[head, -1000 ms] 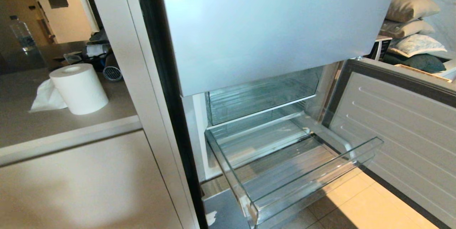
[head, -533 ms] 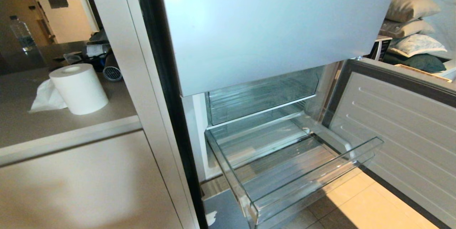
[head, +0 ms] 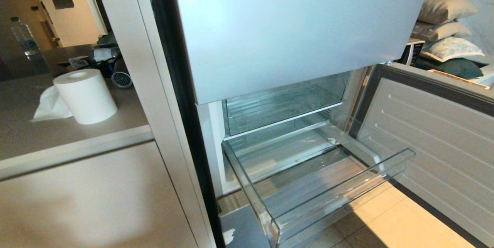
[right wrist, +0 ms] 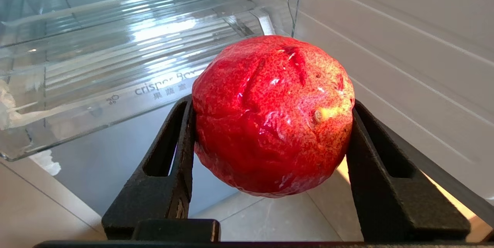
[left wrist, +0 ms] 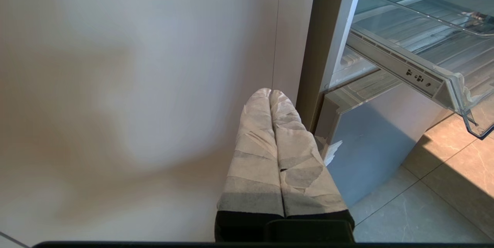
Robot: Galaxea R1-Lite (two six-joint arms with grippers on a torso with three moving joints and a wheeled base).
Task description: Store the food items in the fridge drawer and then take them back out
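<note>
A glossy red fruit, the only food item in sight, is clamped between the two black fingers of my right gripper. It hangs over the tiled floor, just in front of the pulled-out fridge drawer. That clear, ribbed drawer stands open with nothing in it. Its whitish chipped front corner shows in the left wrist view. My left gripper is shut with nothing in it, parked low beside the cabinet to the left of the fridge. Neither arm shows in the head view.
The lower fridge door stands open on the right of the drawer. A second clear bin sits pushed in above it. The closed upper door overhangs. A paper roll and a bottle stand on the left counter.
</note>
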